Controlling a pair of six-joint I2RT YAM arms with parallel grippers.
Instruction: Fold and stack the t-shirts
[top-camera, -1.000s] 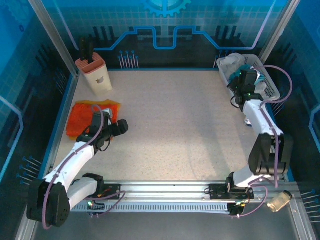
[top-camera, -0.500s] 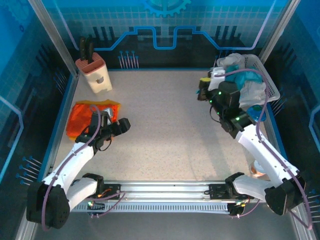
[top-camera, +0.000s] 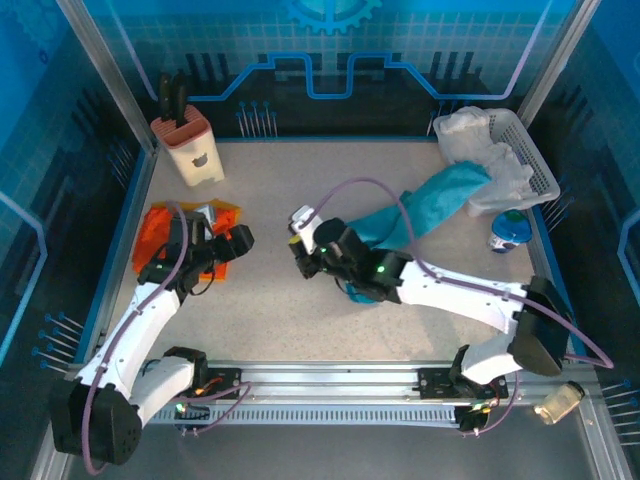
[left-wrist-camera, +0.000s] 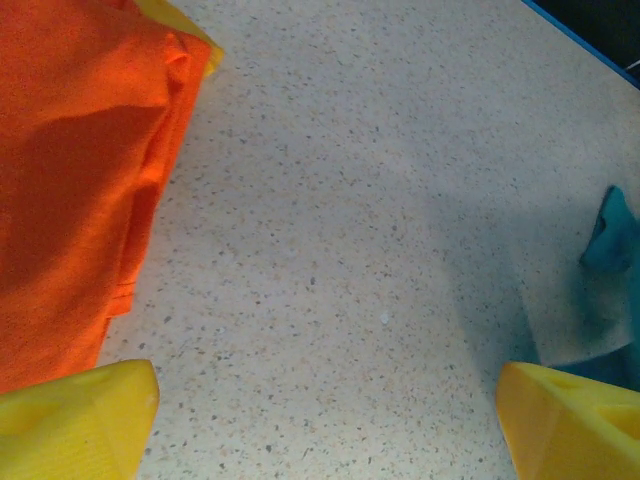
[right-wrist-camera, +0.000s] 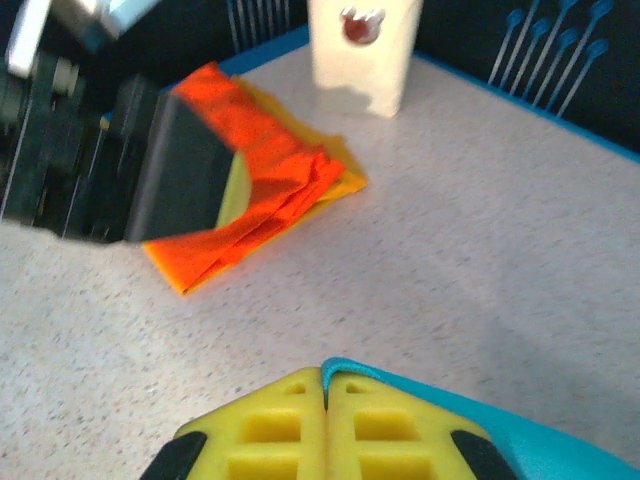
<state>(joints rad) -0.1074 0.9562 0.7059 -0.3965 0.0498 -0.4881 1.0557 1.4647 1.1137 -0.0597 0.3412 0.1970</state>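
Note:
The bright orange t-shirt (top-camera: 160, 242) lies folded flat at the left of the table, its yellow edge showing. My left gripper (top-camera: 236, 240) hovers just right of it, open with nothing between the yellow fingertips (left-wrist-camera: 75, 420); the orange t-shirt (left-wrist-camera: 70, 170) lies to their left. The teal t-shirt (top-camera: 440, 198) stretches from the white basket toward the table's middle. My right gripper (top-camera: 302, 256) is shut on the teal edge (right-wrist-camera: 345, 372), which is pinched between its fingers (right-wrist-camera: 270, 430). Ahead of it lies the orange t-shirt (right-wrist-camera: 260, 200), with the left gripper (right-wrist-camera: 150, 170) blurred beside it.
A cream knife block (top-camera: 190, 150) stands at the back left. The white basket (top-camera: 530, 160) at the back right holds pale cloths. A blue and white cup (top-camera: 508, 232) sits below the basket. A jar (top-camera: 560, 400) lies off the table's front right.
My right arm has swung from the basket to the table's middle, dragging the teal t-shirt out with it. The left gripper has shifted slightly beside the orange t-shirt.

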